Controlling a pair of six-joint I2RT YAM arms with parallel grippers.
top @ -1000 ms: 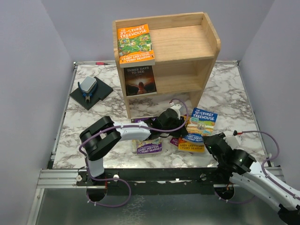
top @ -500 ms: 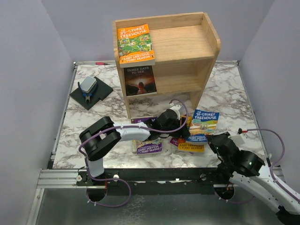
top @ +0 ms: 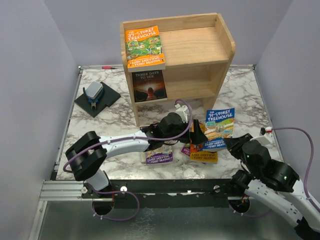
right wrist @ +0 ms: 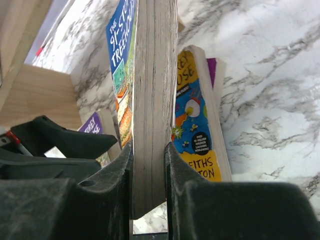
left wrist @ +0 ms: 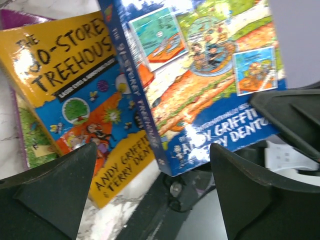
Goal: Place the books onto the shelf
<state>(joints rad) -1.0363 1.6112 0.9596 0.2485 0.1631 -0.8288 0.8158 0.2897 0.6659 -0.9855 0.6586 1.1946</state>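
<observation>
My right gripper [right wrist: 149,170] is shut on the page edge of a blue Treehouse book [right wrist: 152,100], which it holds lifted and tilted above the table [top: 220,127]. My left gripper [left wrist: 155,195] is open just left of that book [left wrist: 210,75], its fingers [left wrist: 260,195] spread wide and holding nothing. A yellow book [top: 200,152] lies flat under the blue one, and a purple book [top: 159,156] lies to its left. An orange book [top: 145,47] rests on top of the wooden shelf [top: 200,55].
A dark "Three Days to See" book [top: 149,86] leans in the shelf's lower tier. A black pad with a blue-grey tool [top: 95,97] sits at the table's left. The table's front edge [top: 165,175] runs just below the lying books.
My left gripper has opened and let go of the blue book. My right gripper has raised that book straight up, off the pile.
</observation>
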